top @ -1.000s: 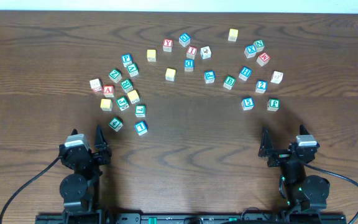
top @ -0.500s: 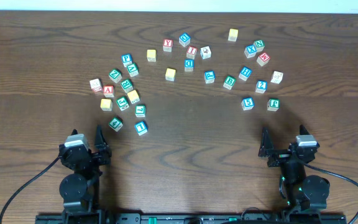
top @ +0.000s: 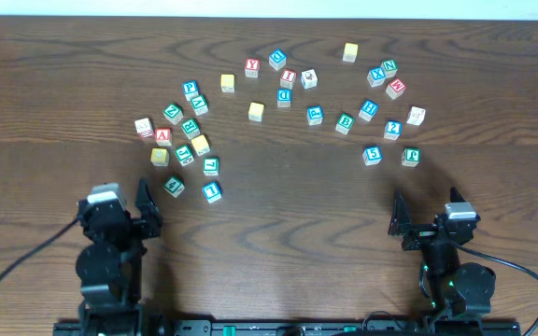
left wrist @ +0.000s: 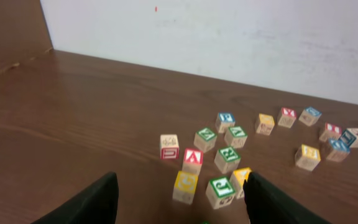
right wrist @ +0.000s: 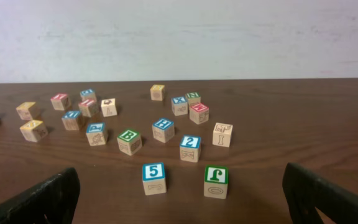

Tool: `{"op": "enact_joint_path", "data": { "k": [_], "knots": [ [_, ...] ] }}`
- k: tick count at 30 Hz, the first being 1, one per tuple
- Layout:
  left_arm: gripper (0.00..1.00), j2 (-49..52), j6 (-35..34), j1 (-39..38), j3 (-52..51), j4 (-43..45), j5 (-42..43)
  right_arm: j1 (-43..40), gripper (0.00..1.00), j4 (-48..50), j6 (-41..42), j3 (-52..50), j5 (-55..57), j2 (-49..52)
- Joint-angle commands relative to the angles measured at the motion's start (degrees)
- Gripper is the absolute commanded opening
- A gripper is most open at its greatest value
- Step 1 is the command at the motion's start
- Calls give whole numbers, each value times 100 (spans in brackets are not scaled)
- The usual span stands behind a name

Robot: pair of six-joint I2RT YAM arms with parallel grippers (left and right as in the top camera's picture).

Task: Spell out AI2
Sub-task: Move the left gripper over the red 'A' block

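The red A block (top: 162,135) sits in the left cluster and also shows in the left wrist view (left wrist: 192,157). The red I block (top: 289,76) lies at the far middle. The blue 2 block (top: 392,129) lies on the right and also shows in the right wrist view (right wrist: 190,142). My left gripper (top: 144,205) is open and empty near the table's front, just short of the left cluster; its fingers frame the left wrist view (left wrist: 180,202). My right gripper (top: 401,221) is open and empty, well short of the 2 block (right wrist: 182,198).
Many other letter and number blocks are scattered across the far half of the wooden table (top: 288,215). A blue 5 block (top: 372,155) and a green block (top: 411,157) lie nearest the right gripper. A green block (top: 174,186) and a yellow block lie nearest the left gripper.
My left arm has shifted a little to the left and forward, with the gripper still open. The right arm and the blocks have not moved.
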Motion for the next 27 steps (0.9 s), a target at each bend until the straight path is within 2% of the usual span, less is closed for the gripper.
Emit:
{"op": "enact_joint_path", "data": {
  "k": [1, 8, 13, 21, 23, 27],
  "knots": [
    [64, 494, 74, 28, 634, -166, 125, -33, 99, -26, -66, -7, 2, -44],
    [64, 1814, 74, 28, 2245, -1362, 179, -33, 99, -26, -66, -7, 2, -44],
    [64, 2870, 74, 31, 3543, -2350, 627, -33, 99, -26, -66, -7, 2, -44],
    [64, 4968, -15, 28, 6015, -4441, 754, -33, 99, -26, -66, -7, 2, -44],
    [63, 5543, -11, 31, 6706, -5023, 892, -33, 99, -26, -66, -7, 2, -44],
    [64, 6251, -13, 28, 7434, -5639, 1375, -33, 99, -26, -66, -7, 2, -44]
  ]
}}
